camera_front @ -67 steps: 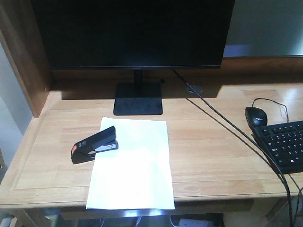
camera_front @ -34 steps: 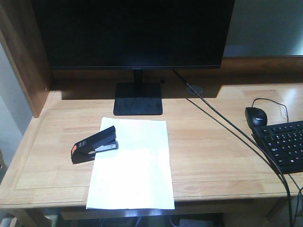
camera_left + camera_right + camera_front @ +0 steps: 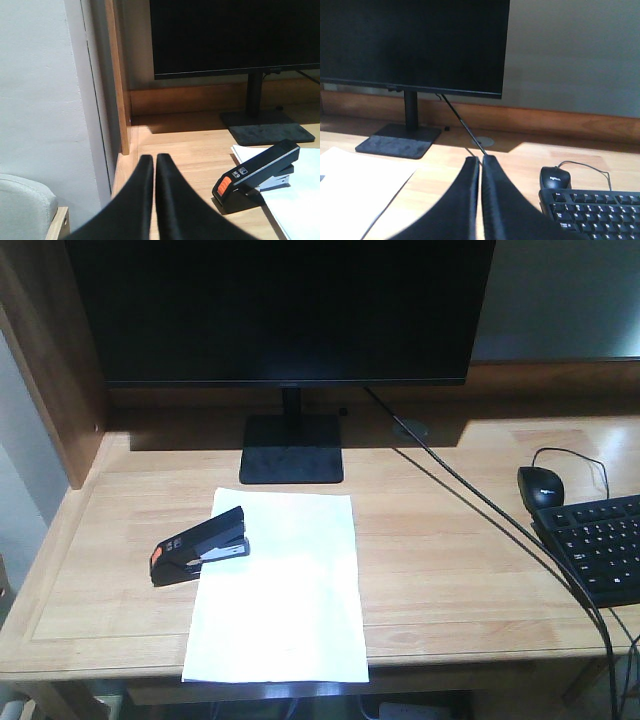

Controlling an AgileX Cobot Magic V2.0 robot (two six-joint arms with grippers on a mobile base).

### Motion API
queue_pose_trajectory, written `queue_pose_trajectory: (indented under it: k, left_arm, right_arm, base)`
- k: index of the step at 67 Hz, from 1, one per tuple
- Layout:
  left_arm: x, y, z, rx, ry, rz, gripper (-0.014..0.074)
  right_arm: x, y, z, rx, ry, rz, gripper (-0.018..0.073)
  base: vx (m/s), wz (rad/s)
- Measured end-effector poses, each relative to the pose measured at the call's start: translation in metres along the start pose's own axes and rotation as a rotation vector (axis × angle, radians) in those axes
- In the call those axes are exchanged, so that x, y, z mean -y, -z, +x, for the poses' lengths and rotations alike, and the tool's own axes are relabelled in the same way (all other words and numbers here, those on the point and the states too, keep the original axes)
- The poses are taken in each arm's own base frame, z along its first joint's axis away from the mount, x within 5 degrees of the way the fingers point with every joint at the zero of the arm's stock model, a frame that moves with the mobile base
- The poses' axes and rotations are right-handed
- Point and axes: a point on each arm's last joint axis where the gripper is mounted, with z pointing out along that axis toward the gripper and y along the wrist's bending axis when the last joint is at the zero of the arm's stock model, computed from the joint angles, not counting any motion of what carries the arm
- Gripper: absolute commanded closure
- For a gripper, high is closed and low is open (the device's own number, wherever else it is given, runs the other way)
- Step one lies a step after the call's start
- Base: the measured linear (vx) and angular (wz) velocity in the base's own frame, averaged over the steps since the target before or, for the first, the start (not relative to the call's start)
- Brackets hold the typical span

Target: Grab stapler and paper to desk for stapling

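Front-facing view shows the stapler (image 3: 200, 545) lying on the worktop (image 3: 460, 570) with its nose over the upper left corner of the paper (image 3: 280, 590) and its orange tail off the sheet to the left. The paper lies flat just in front of the monitor stand (image 3: 292, 448), its near edge reaching the worktop's front lip. Further out from the paper, to the right, sit the mouse (image 3: 540, 485) and the keyboard (image 3: 600, 550), well apart from it.

Neither arm touches anything. The left pincer (image 3: 154, 165) hovers left of the stapler with its jaws pressed almost together, holding nothing; the right pincer (image 3: 481, 167) hangs right of the paper, likewise narrow and empty.

Both items appear already delivered, so the fetching looks done. Judging from this, what remains is the stapling itself: a downward press on the stapler's top, likely with the left pincer, while the sheet stays put.
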Motion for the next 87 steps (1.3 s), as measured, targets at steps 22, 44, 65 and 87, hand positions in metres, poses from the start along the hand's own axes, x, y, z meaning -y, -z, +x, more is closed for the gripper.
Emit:
queue_pose_trajectory:
  k: [22, 44, 65, 87]
  left_arm:
    - [0.0000, 0.0000, 0.0000, 0.000, 0.000, 0.000, 0.0603]
    - [0.0000, 0.0000, 0.0000, 0.000, 0.000, 0.000, 0.0603]
    - [0.0000, 0.0000, 0.0000, 0.000, 0.000, 0.000, 0.0603]
    - [0.0000, 0.0000, 0.0000, 0.000, 0.000, 0.000, 0.0603]
  right_arm:
    - [0.0001, 0.0000, -0.0005, 0.005, 0.003, 0.002, 0.0568]
    - [0.0001, 0.0000, -0.0005, 0.005, -0.007, 0.002, 0.0568]
    - [0.0001, 0.0000, -0.0005, 0.005, -0.016, 0.002, 0.0568]
    - [0.0001, 0.0000, -0.0005, 0.005, -0.016, 0.002, 0.0568]
  base:
    - [0.00, 0.00]
    - [0.00, 0.00]
    - [0.00, 0.00]
    - [0.00, 0.00]
